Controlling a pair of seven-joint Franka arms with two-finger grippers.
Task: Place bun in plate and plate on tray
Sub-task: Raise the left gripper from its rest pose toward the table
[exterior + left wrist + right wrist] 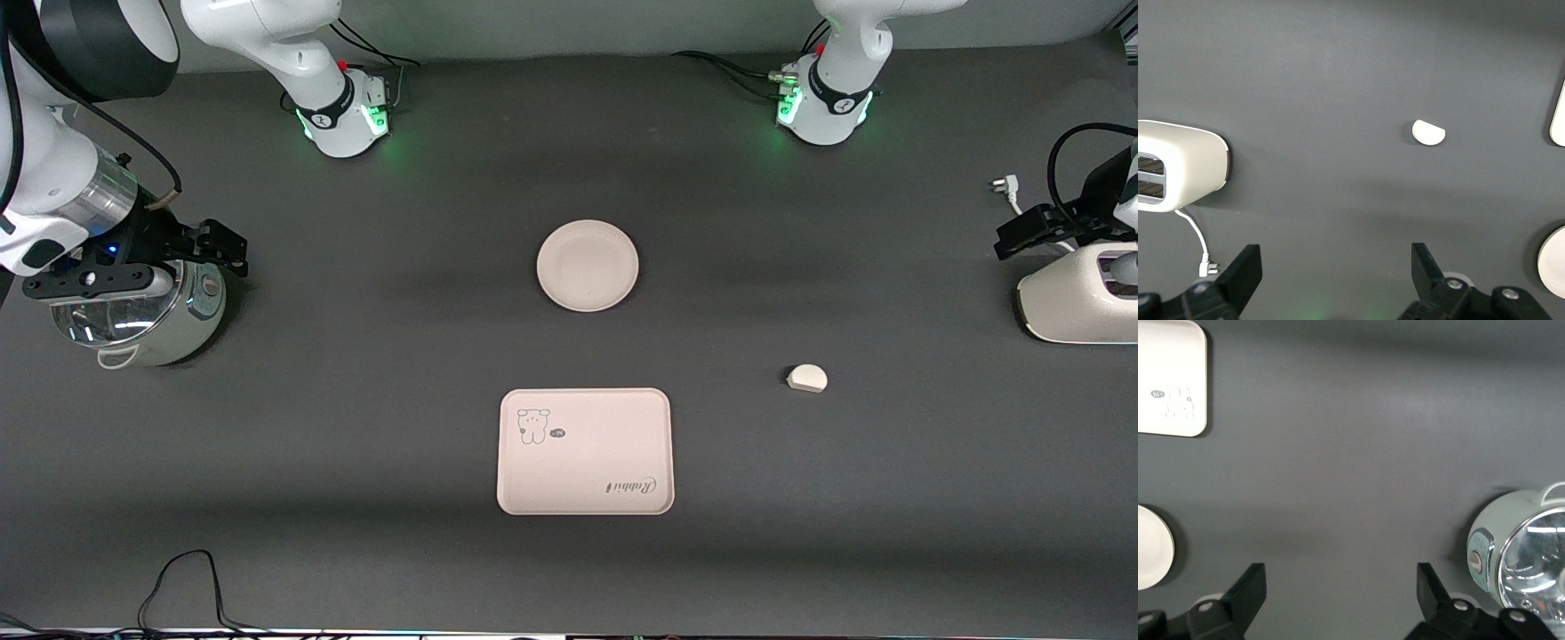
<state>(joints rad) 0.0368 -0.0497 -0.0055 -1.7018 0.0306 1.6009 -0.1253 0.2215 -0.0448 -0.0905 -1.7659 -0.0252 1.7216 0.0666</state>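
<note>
The round cream plate (588, 265) lies empty at the table's middle. The cream-pink tray (584, 451) with the animal drawing lies nearer to the front camera than the plate and holds nothing. The small off-white bun (807, 379) lies on the table beside the tray, toward the left arm's end. My left gripper (1022, 233) is open and empty over the toaster; its wrist view shows the bun (1429, 132) well away from the open left gripper (1336, 267). My right gripper (218, 249) is open and empty over the pot; its wrist view shows the open right gripper (1341, 587), the tray (1170, 377) and the plate's edge (1151, 547).
A white toaster (1080, 298) with its loose plug (1000, 185) stands at the left arm's end. A pale green pot with a glass lid (142, 311) stands at the right arm's end. A black cable (182, 578) lies at the table edge nearest the front camera.
</note>
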